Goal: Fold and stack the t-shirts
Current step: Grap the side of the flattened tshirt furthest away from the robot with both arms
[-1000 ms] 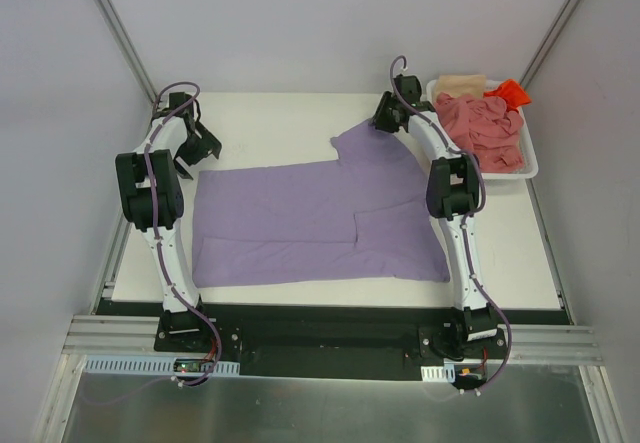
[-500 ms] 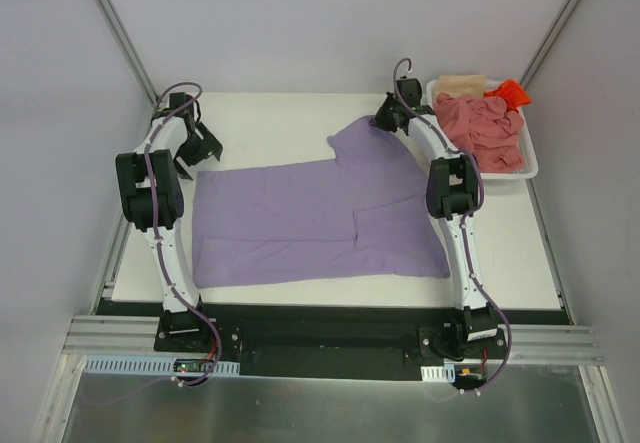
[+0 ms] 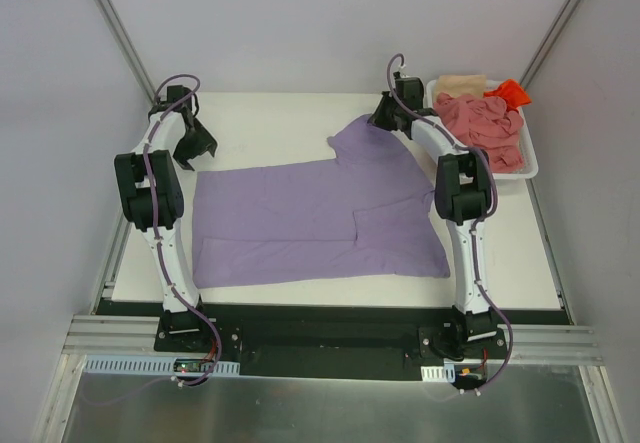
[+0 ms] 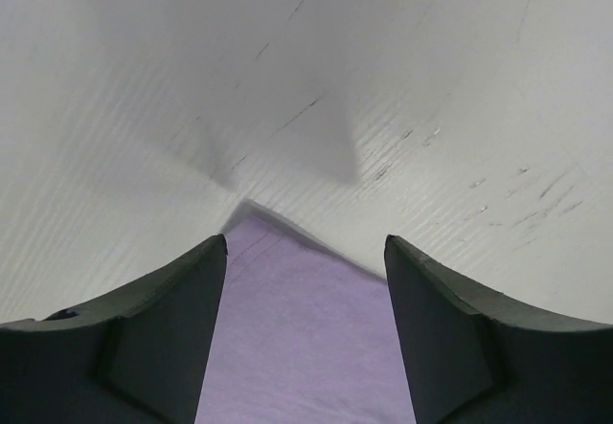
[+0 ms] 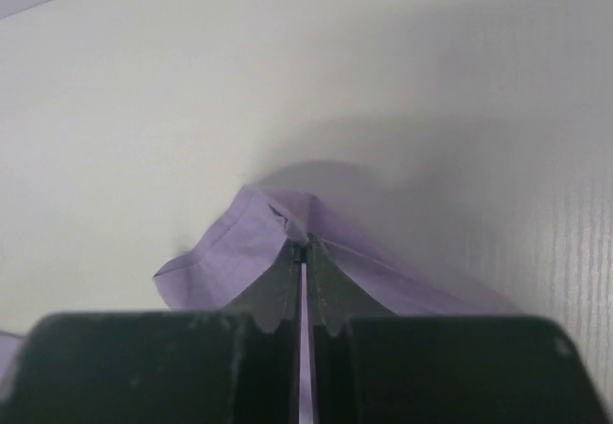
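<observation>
1. pinching now: right hand point(image 5: 302, 247) is clamped on a raised far corner of the lavender shirt point(image 5: 239, 242); the cloth peaks up into its fingers.
2. left hand point(image 4: 305, 242) has its fingers apart and holds nothing. the shirt's other far corner lies flat on the table point(image 4: 431, 108), just below and between them.
3. key relation: the shirt's long axis runs from hand to hand. the rest of the cloth lies behind both hands, toward the arm bases. my read is the next fold brings that far edge back toward the bases.
4. only the right hand has a grip. the left hand is over its corner but not down on it.
5. counts: one lavender shirt spread out. the basket point(image 3: 532, 170) just outboard of the right hand holds a pink shirt point(image 3: 488, 131), a beige shirt point(image 3: 458, 85) and an orange-red shirt point(image 3: 512, 91). that's three by colour; can't tell if more are underneath.
</observation>
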You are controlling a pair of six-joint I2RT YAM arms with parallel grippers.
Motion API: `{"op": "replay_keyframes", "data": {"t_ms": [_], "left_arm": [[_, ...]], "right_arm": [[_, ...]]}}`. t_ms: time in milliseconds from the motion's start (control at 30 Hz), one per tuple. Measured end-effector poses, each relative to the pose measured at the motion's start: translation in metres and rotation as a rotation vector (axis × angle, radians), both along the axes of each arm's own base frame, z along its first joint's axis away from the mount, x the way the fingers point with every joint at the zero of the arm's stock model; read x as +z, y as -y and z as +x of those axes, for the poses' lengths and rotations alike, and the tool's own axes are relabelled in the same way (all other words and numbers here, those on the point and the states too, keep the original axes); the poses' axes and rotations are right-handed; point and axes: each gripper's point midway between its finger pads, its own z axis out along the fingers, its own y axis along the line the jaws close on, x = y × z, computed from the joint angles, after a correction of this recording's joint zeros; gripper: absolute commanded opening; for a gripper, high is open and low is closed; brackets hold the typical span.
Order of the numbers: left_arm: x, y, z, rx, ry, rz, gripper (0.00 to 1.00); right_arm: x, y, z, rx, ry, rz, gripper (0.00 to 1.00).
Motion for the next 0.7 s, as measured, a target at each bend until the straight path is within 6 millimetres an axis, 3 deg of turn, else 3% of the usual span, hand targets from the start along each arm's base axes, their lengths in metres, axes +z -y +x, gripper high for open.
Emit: {"op": "replay_keyframes", "data": {"t_ms": [200, 467, 700], "left_arm": [[-0.006, 0.002, -0.014, 0.002, -0.059, -0.009, 0.52], [-0.025, 0.001, -0.024, 0.020, -0.125, -0.005, 0.44], [-0.032, -0.003, -0.030, 0.037, -0.160, 0.012, 0.30]], "right_arm": [[0.015, -0.003, -0.001, 0.023, 0.036, -0.001, 0.00], [0.007, -0.001, -0.008, 0.047, 0.024, -0.023, 0.01], [0.003, 0.001, -0.016, 0.072, 0.019, -0.050, 0.00]]}}
